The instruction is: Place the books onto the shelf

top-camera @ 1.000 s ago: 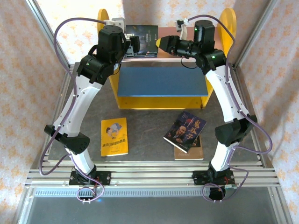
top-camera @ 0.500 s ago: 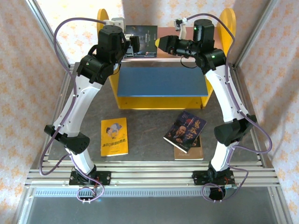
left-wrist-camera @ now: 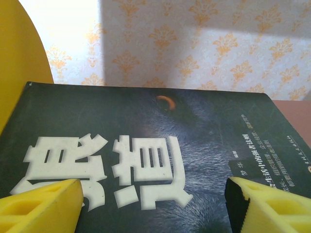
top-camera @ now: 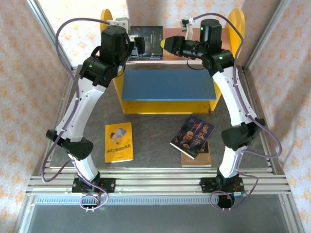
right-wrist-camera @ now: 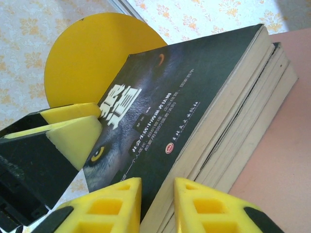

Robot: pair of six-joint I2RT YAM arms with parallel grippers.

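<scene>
On the shelf point(top-camera: 167, 85), on its pink top board, a stack point(top-camera: 148, 38) of books lies flat; the left gripper point(left-wrist-camera: 154, 194) straddles it wide, the right gripper point(right-wrist-camera: 158, 187), nearly closed, seems to square its edge. Next: back off, fetch the yellow book point(top-camera: 118, 142)
</scene>
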